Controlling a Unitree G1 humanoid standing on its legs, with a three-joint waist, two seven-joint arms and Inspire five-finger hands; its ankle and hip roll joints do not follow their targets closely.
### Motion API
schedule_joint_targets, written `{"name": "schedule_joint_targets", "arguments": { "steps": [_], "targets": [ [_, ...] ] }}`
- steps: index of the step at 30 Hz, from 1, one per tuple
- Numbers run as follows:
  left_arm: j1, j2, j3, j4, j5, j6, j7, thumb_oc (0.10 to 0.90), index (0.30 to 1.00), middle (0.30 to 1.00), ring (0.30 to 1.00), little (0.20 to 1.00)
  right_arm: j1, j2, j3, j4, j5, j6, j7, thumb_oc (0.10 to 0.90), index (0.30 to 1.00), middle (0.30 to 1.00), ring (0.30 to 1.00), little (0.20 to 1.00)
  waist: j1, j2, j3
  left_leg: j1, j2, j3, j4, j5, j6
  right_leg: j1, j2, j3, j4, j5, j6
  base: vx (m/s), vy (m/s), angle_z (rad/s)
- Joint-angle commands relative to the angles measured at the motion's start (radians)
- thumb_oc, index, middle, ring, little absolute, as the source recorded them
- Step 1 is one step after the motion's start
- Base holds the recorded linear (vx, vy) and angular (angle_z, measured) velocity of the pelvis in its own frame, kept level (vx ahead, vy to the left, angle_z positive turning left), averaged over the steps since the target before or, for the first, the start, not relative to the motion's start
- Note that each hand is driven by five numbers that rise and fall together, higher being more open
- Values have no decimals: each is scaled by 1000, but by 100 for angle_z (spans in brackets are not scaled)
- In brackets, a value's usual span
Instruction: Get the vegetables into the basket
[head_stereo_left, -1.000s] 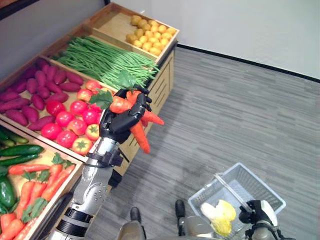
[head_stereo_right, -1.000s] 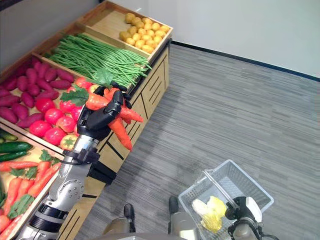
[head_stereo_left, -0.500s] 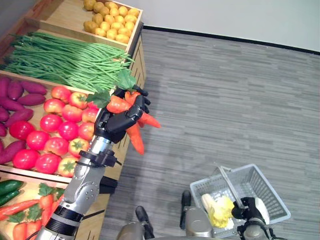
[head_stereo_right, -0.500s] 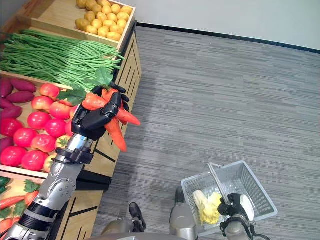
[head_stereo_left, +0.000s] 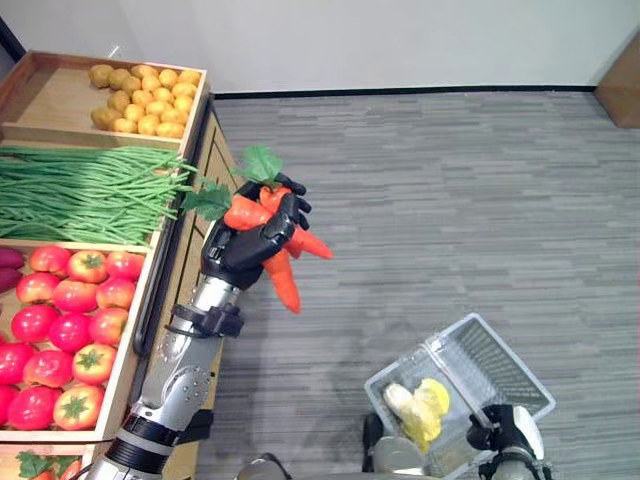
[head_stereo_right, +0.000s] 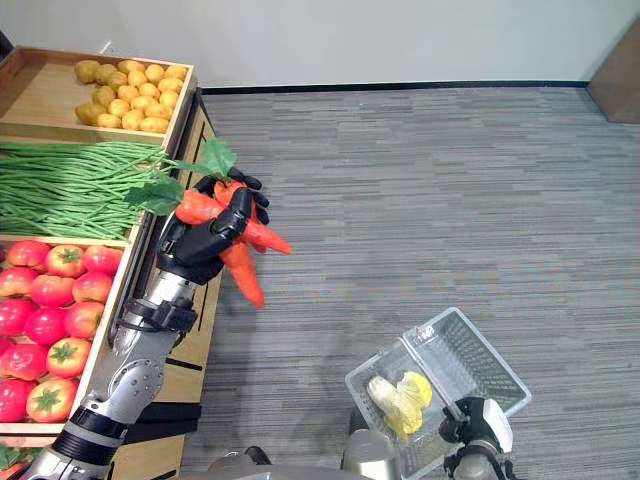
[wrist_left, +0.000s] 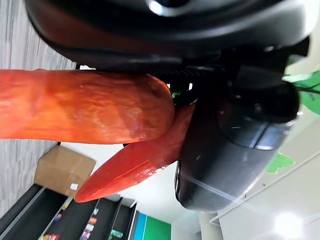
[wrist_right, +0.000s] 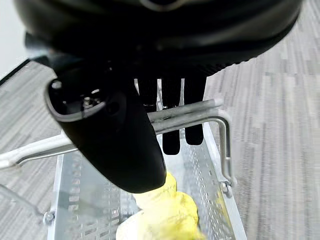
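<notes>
text: none legible | labels: a small white one on the cardboard box, unreadable | numbers: none | signs: none | small items on dark shelving in the left wrist view are too blurred to read

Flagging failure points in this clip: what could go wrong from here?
The left hand holds several carrots in one bunch, fingers round the tops only; one could slip out over the floor. The basket hangs tilted from the right hand, far from the carrots, so a drop could miss it.
</notes>
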Motion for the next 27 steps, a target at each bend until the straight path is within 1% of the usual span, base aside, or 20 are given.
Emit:
{"name": "schedule_joint_targets", "arguments": {
  "steps": [1, 3, 4, 5, 6, 7, 8, 9, 10, 12, 13, 15, 17, 19, 20, 22, 23, 25, 26, 27],
  "targets": [
    [-96, 3, 23, -100, 9, -73, -30, 400, 300, 300, 300, 300, 5, -76, -21, -39, 11, -45, -54, 400, 300, 300, 300, 300, -16, -17, -6, -93, 88, -24, 99, 72, -120, 132, -37, -4, -61, -99, 79, -46, -308, 13],
    [-97, -4, 13, -98, 6, -72, -36, 400, 300, 300, 300, 300, -4, -95, -19, -31, 16, -51, -54, 400, 300, 300, 300, 300, -14, -13, 12, -108, 116, -62, 150, 112, -142, 144, -19, 7, -61, -110, 61, -28, -174, -4],
    [-97, -5, 10, -100, 7, -72, -38, 400, 300, 300, 300, 300, -12, -107, -20, -23, 19, -55, -53, 400, 300, 300, 300, 300, -11, -16, 15, -109, 111, -97, 157, 107, -141, 139, -15, 19, -61, -107, 55, -17, -86, -14],
    [-97, -7, 5, -104, 12, -75, -37, 400, 300, 300, 300, 300, -18, -120, -15, -24, 17, -55, -53, 400, 300, 300, 300, 300, -3, -18, 21, -115, 91, -162, 160, 95, -138, 140, -17, 31, -61, -108, 56, -19, -35, -12],
    [-97, -10, 2, -104, 20, -79, -30, 400, 300, 300, 300, 300, -30, -133, -9, -27, 16, -56, -53, 400, 300, 300, 300, 300, 9, -21, 22, -129, 48, -255, 134, 80, -127, 131, -23, 44, -61, -101, 61, 7, 16, -34],
    [-93, -9, -3, -105, 29, -84, -24, 400, 300, 300, 300, 300, -43, -153, -4, -27, 19, -61, -56, 400, 300, 300, 300, 300, 36, -24, 24, -136, -21, -396, 32, 13, -101, 126, -31, 74, -61, -95, 73, 8, 26, -50],
    [-93, -9, -3, -105, 29, -84, -24, 400, 300, 300, 300, 300, -43, -153, -4, -27, 19, -61, -56, 400, 300, 300, 300, 300, 36, -25, 22, -137, -23, -396, 29, 16, -100, 123, -32, 74, -61, -94, 73, 33, 33, -65],
    [-91, -6, -4, -105, 25, -87, -22, 400, 300, 300, 300, 300, -47, -161, 0, -32, 20, -65, -61, 400, 300, 300, 300, 300, 42, -23, 20, -138, -39, -429, -16, 9, -95, 117, -31, 89, -61, -91, 77, 23, 25, -54],
    [-96, -5, -10, -104, 23, -89, -24, 400, 300, 300, 300, 300, -49, -168, 3, -30, 18, -72, -62, 400, 300, 300, 300, 300, 41, -22, 22, -152, -39, -419, -17, 16, -93, 118, -33, 86, -60, -88, 79, 41, 64, -39],
    [-88, -4, 1, -107, 8, -88, -32, 400, 300, 300, 300, 300, -44, -176, 11, -64, 2, -72, -59, 400, 300, 300, 300, 300, 32, -16, 15, -126, -30, -358, -63, 25, -84, 115, -38, 84, -58, -89, 87, 50, 112, -16],
    [-85, -5, 4, -101, 3, -85, -37, 400, 300, 300, 300, 300, -49, -180, 9, -65, -2, -76, -61, 400, 300, 300, 300, 300, 34, -12, 6, -108, -43, -365, -88, 23, -76, 110, -40, 91, -61, -85, 93, 65, 124, -8],
    [-82, 2, 1, -108, -6, -85, -46, 400, 300, 300, 300, 300, -52, -182, 4, -63, -1, -78, -66, 400, 300, 300, 300, 300, 34, -10, -5, -81, -52, -342, -111, 23, -69, 108, -49, 99, -61, -79, 98, 71, 137, -27],
    [-76, 12, 0, -109, -12, -86, -52, 400, 300, 300, 300, 300, -54, -193, 0, -76, -10, -79, -66, 400, 300, 300, 300, 300, 40, -14, -16, -54, -67, -323, -142, 19, -59, 99, -61, 113, -61, -68, 110, 53, 141, -47],
    [-74, 15, 1, -108, -12, -85, -56, 400, 300, 300, 300, 300, -57, -200, -1, -70, -13, -81, -67, 400, 300, 300, 300, 300, 43, -15, -21, -42, -70, -314, -161, 20, -55, 94, -64, 120, -61, -63, 115, 26, 107, -17],
    [-73, 30, -7, -102, -16, -82, -62, 400, 300, 300, 300, 300, -75, -235, -29, -49, 2, -79, -69, 400, 300, 300, 300, 300, 48, -19, -38, -13, -79, -289, -213, 31, -47, 80, -72, 130, -61, -50, 127, 24, 100, 0],
    [-74, 36, -15, -102, -20, -83, -64, 400, 300, 300, 300, 300, -92, -253, -28, -38, 0, -75, -74, 400, 300, 300, 300, 300, 51, -19, -43, -8, -82, -285, -220, 31, -45, 78, -74, 129, -61, -49, 130, 28, 94, -9],
    [-79, 54, -19, -99, -18, -83, -65, 400, 300, 300, 300, 300, -99, -292, -23, -36, -17, -80, -71, 400, 300, 300, 300, 300, 54, -20, -50, 3, -84, -281, -228, 30, -43, 77, -77, 129, -61, -47, 135, 27, 61, -16],
    [-79, 54, -19, -99, -18, -83, -66, 400, 300, 300, 300, 300, -99, -292, -23, -36, -17, -81, -70, 400, 300, 300, 300, 300, 55, -20, -50, 3, -84, -281, -228, 30, -43, 77, -77, 130, -61, -48, 135, 10, 16, -6],
    [-88, 67, -38, -104, -16, -82, -65, 400, 300, 300, 300, 300, -127, -352, -16, -31, -31, -79, -61, 400, 300, 300, 300, 300, 58, -22, -57, 9, -86, -281, -229, 27, -41, 79, -79, 128, -61, -47, 138, 0, 0, 0],
    [-93, 71, -43, -105, -14, -83, -63, 400, 300, 300, 300, 300, -137, -370, -13, -32, -34, -81, -58, 400, 300, 300, 300, 300, 59, -22, -58, 11, -86, -282, -229, 26, -41, 80, -80, 127, -61, -47, 139, 0, 0, 0]
  ]
}}
